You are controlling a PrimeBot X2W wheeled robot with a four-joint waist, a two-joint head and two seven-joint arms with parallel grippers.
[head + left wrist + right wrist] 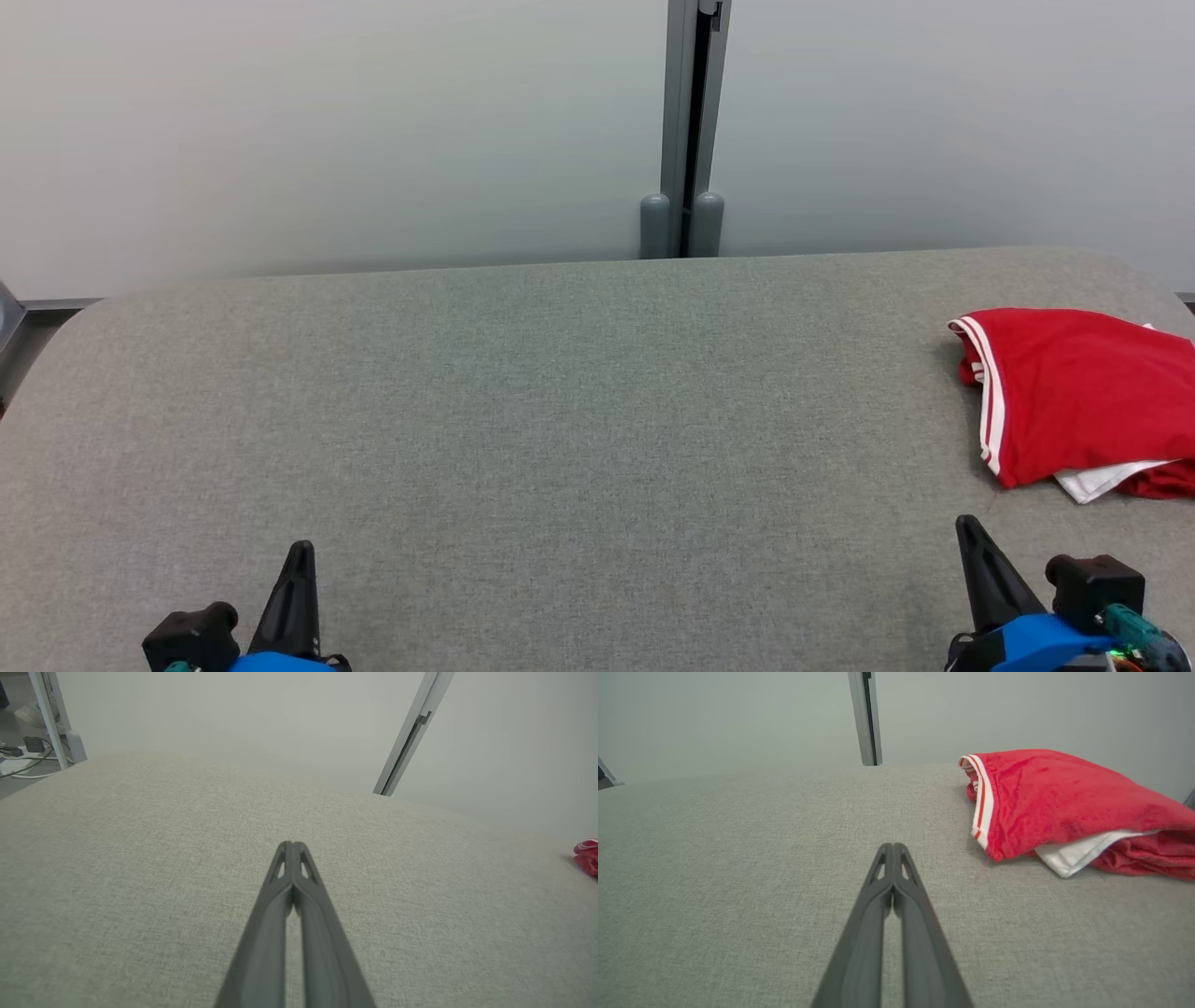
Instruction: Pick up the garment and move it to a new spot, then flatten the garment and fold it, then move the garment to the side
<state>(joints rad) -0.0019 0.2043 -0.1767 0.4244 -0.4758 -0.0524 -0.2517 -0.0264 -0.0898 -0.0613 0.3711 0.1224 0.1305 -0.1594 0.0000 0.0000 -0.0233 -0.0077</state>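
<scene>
The garment (1083,397) is red with white stripes along one edge and a white layer peeking out below. It lies folded at the far right of the grey padded table (560,420), partly cut off by the head view's edge. The right wrist view has the garment (1064,798) ahead and to the right, and the left wrist view catches a sliver of it (587,856) at the far right. My left gripper (301,551) is above the table at the lower left, fingers pressed together, holding nothing. My right gripper (966,527) is just in front of the garment, shut and apart from the cloth.
A pale wall with a grey vertical post (693,131) stands behind the table. The table's rounded back corners and rear edge (597,266) are in sight. Cables and a plug (28,751) lie on the floor beyond the table's left end.
</scene>
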